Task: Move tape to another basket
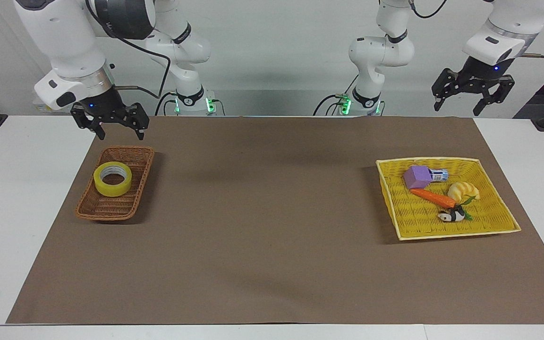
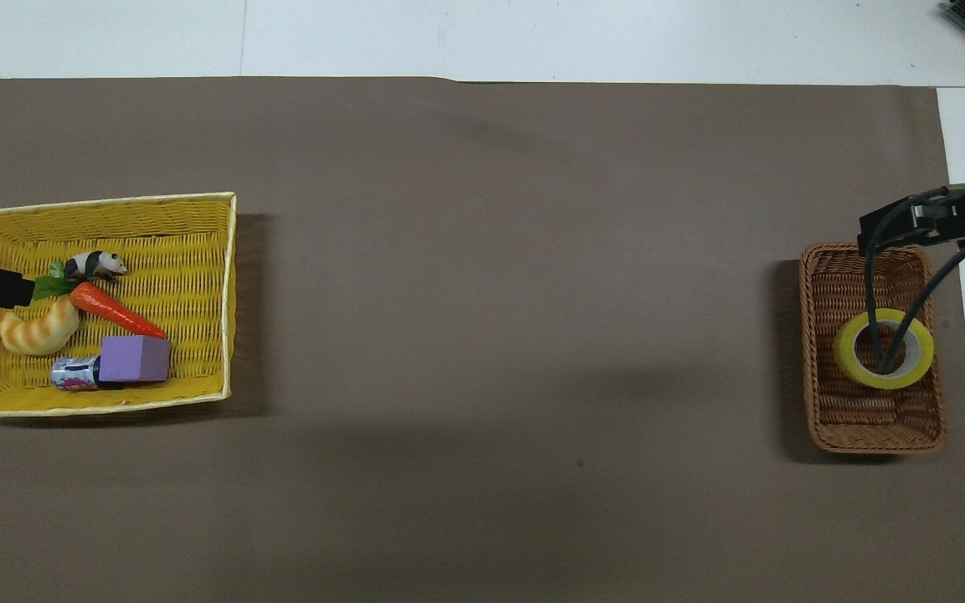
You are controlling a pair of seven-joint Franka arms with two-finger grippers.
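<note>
Tape in the brown basket

The tape (image 1: 112, 179), a thick ring of see-through yellow with a pale grey-white core, lies flat with its hole facing up inside the basket (image 1: 132, 196). The basket is narrow, deep, brown woven wicker with sloping sides, standing upright on the brown mat toward the right arm's end of the table.
</note>
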